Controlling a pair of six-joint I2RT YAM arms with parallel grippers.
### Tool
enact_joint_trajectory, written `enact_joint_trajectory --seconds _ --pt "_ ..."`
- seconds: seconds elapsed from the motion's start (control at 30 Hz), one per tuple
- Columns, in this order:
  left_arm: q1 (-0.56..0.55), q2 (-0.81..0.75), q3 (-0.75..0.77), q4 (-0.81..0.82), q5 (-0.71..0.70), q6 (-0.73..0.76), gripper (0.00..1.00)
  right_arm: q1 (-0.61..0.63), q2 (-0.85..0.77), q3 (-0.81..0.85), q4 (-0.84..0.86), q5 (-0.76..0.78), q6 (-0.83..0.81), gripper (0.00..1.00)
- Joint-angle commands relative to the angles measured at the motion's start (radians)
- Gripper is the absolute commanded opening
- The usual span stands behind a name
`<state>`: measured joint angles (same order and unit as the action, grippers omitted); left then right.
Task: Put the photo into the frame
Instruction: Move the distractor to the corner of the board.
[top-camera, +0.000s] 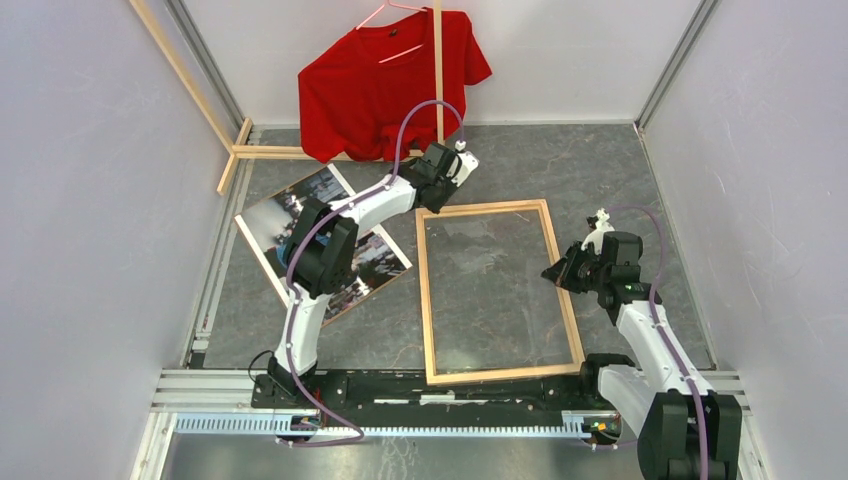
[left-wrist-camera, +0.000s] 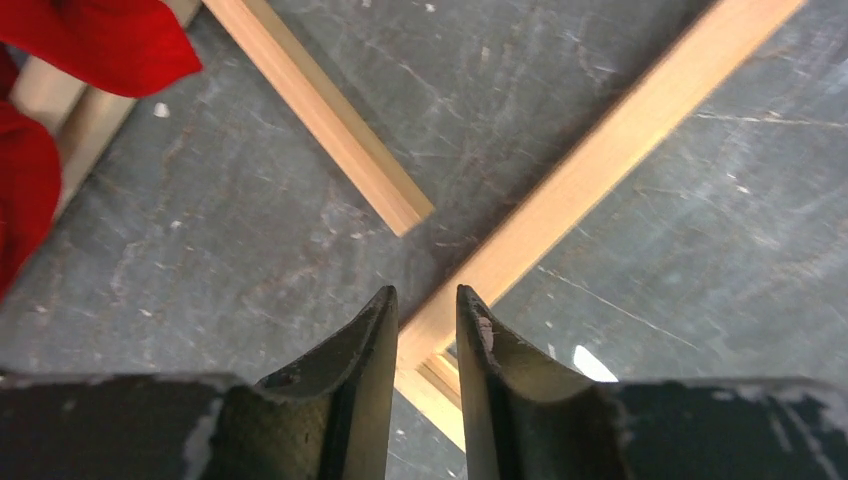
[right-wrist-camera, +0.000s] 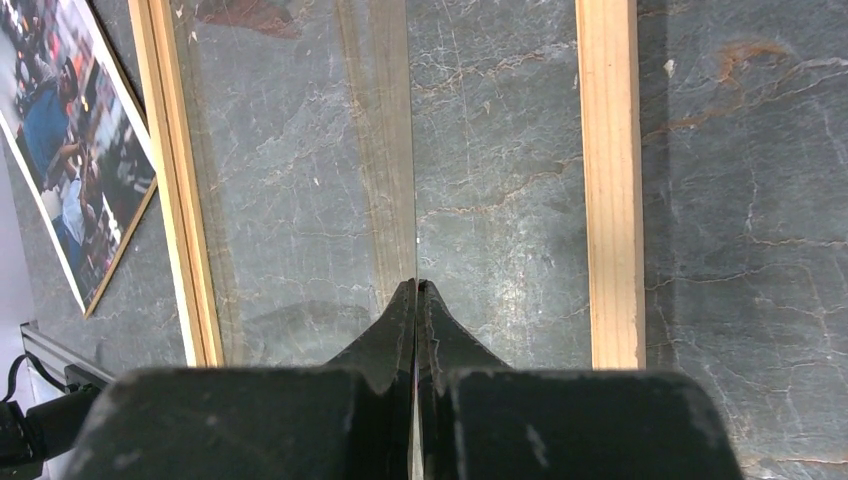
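The frame (top-camera: 424, 300), thin light wood with a clear pane, lies flat mid-table. Left of it lies the photo (top-camera: 272, 218), face up, partly hidden under my left arm. My left gripper (top-camera: 433, 204) sits at the frame's far-left corner. In the left wrist view its gripper (left-wrist-camera: 425, 292) has the fingers partly open over the corner wood (left-wrist-camera: 600, 150). My right gripper (top-camera: 551, 272) is over the frame's right side. In the right wrist view this gripper (right-wrist-camera: 416, 283) is shut on the thin edge of the clear pane (right-wrist-camera: 290, 180), between the frame's strips (right-wrist-camera: 608, 180). The photo (right-wrist-camera: 70, 150) shows at the left.
A red T-shirt (top-camera: 380, 80) on a hanger hangs at the back wall. Loose light-wood slats (top-camera: 290, 152) lie and lean at the back left; one slat end (left-wrist-camera: 320, 120) lies close to the frame's corner. White walls close in both sides, and a metal rail (top-camera: 450, 385) runs along the near edge.
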<state>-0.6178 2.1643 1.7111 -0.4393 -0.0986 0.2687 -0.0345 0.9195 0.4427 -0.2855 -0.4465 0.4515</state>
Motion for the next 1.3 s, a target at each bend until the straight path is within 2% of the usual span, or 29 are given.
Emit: enact_joint_trajectory --seconds 0.0,0.23,0.6,1.13,1.17,1.27 --pt "0.004 0.028 0.002 0.134 -0.099 0.111 0.34 0.005 -0.008 -0.02 0.068 -0.009 0.025 0.0" --pt "0.002 0.08 0.007 0.156 -0.146 0.185 0.32 0.005 0.001 -0.014 0.061 -0.012 0.015 0.0" --pt "0.001 0.125 0.05 0.167 -0.11 0.158 0.32 0.005 0.006 -0.013 0.059 -0.015 0.008 0.0" --pt "0.004 0.251 0.22 0.159 -0.13 0.167 0.32 0.005 0.016 -0.025 0.07 -0.014 0.015 0.0" --pt "0.004 0.252 0.228 0.158 -0.142 0.166 0.33 0.005 0.02 -0.024 0.072 -0.016 0.017 0.0" --pt "0.004 0.182 0.235 0.077 -0.131 0.143 0.46 0.005 0.028 -0.014 0.08 -0.027 0.021 0.0"
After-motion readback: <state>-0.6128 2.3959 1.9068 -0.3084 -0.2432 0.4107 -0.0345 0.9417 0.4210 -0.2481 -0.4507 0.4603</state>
